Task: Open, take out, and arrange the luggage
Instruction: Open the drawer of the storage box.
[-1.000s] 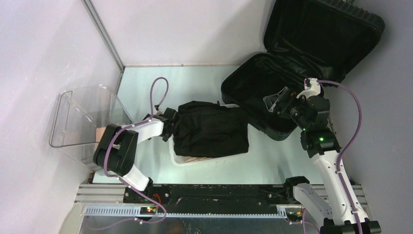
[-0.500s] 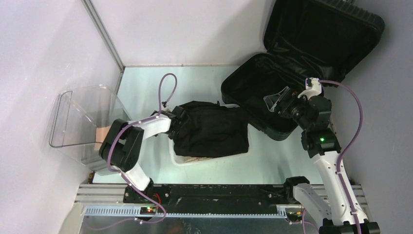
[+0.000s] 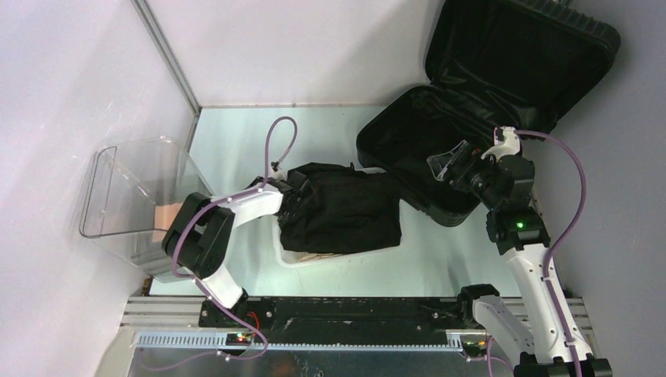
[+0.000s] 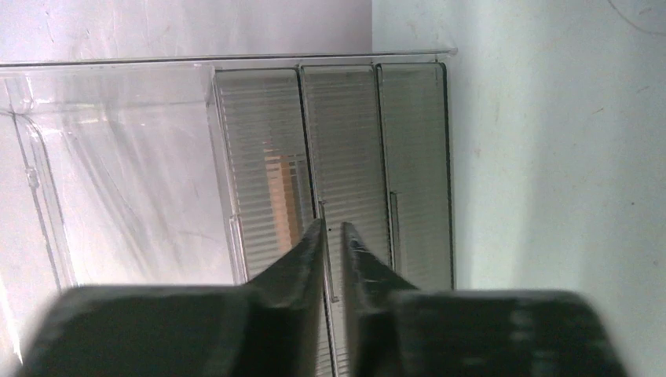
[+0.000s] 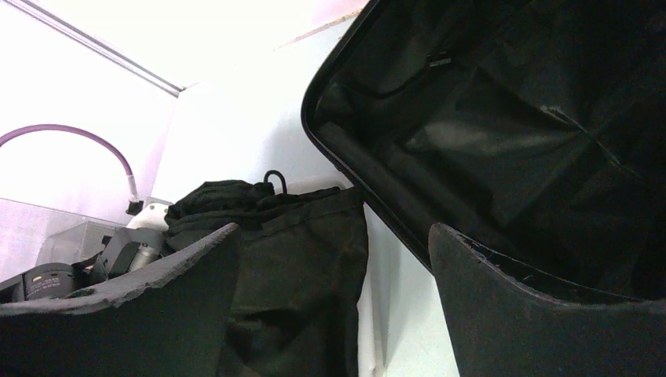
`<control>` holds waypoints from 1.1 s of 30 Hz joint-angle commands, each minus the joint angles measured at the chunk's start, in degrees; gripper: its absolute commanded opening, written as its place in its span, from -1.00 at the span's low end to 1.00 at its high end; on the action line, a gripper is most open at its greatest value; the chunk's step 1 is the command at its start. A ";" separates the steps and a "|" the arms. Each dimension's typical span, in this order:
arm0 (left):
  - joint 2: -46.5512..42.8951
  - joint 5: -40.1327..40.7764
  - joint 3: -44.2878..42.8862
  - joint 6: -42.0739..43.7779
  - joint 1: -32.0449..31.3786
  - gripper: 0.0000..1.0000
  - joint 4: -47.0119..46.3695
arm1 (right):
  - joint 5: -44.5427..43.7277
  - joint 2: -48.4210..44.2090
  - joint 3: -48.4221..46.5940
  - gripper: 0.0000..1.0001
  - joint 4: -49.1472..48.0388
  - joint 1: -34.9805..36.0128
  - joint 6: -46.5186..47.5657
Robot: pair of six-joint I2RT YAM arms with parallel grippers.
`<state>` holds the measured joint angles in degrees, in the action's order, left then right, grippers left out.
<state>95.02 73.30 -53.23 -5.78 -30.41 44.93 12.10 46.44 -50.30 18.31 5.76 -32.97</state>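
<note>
Judging from how things lie, the arranging is the step in hand: the luggage stands open and a garment is already outside it. Out past the left claw (image 3: 292,195), on its outer side, a clear plastic bin (image 3: 126,188) stands against the side wall, well apart. That claw's fingers (image 4: 306,259) are drawn almost together, with only a thin slit between them and nothing held. It sits at the left edge of the black garment (image 3: 345,208), which spreads inward from it over a white basket (image 3: 292,259) whose rim shows just nearer than the claw.

To do this well, I would part the fingers, pinch the cloth well in from the hem, and lift before dragging, so the basket rim does not snag.

Bare table (image 3: 228,133) beyond the claw offers the most open room; the strip between basket and case is narrow.

The luggage (image 3: 510,55) fills the far right corner. The right claw (image 3: 444,162), spread wide and empty, hovers over the near rim of its lower shell, and the lid rises behind it. Only lining shows inside. The right wall is close, so that arm should move inward.
</note>
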 commanded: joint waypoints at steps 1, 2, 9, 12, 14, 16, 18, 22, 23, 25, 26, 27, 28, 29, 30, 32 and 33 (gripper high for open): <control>-2.66 2.20 3.06 -2.40 -0.04 -0.41 -1.82 | -0.41 -0.42 -0.17 0.80 -0.84 -0.35 -0.25; -2.92 2.71 3.89 -2.64 0.12 -0.33 -2.60 | -0.28 -0.40 -0.44 0.80 -0.58 -0.29 -0.32; 2.75 10.05 6.94 -7.47 1.52 -0.12 -3.10 | 0.63 1.09 -3.95 0.80 3.56 0.66 2.07; 8.28 16.07 4.54 -22.05 2.30 -0.16 9.81 | 0.58 2.19 -5.83 0.80 4.61 1.82 2.64; 14.14 20.12 -0.47 -46.24 2.79 -0.20 31.61 | 0.91 2.54 -7.11 0.80 5.14 2.08 2.50; 20.20 22.86 -3.41 -59.52 3.14 -0.28 45.02 | 0.76 2.34 -8.10 0.80 5.67 2.14 2.54; 22.56 22.79 -3.45 -62.58 3.27 -0.30 46.76 | 0.36 1.90 -8.41 0.80 5.88 2.15 2.32; 20.28 21.87 -3.22 -63.45 3.85 -0.29 47.00 | -0.09 1.18 -8.42 0.80 6.46 2.02 2.20; 19.89 20.85 -3.38 -63.54 4.13 -0.26 46.94 | -0.17 1.06 -8.41 0.80 6.56 2.07 2.27; 18.98 19.35 -3.30 -63.32 3.82 -0.20 46.92 | -0.19 1.11 -8.41 0.80 6.78 2.10 2.18; 18.27 19.21 -2.72 -63.13 3.49 -0.18 46.66 | -0.17 1.15 -8.43 0.80 6.73 2.12 2.24; 17.79 18.96 -2.30 -60.78 2.79 -0.14 44.66 | -0.06 1.06 -8.42 0.80 6.78 2.06 2.66; 16.61 18.65 -1.76 -57.35 2.58 -0.11 42.31 | -0.10 0.95 -8.43 0.80 7.21 2.10 3.05; 15.94 18.42 -1.55 -55.58 2.52 -0.03 40.84 | -0.93 0.50 -8.42 0.80 7.64 2.14 3.85; 14.76 18.08 -1.33 -51.57 2.71 0.04 37.99 | -1.50 0.28 -8.41 0.80 8.44 2.14 4.17; 14.05 18.23 -2.60 -51.86 3.75 0.34 39.90 | -2.59 -0.47 -8.45 0.81 9.21 2.02 4.75; 14.23 18.43 -3.86 -55.08 4.57 0.54 42.97 | -2.69 -0.95 -8.43 0.81 9.25 2.05 4.91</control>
<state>111.35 89.32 -55.61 -59.29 -27.27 85.80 11.40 47.64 -56.53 26.48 7.70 -30.24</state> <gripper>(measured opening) 0.643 0.903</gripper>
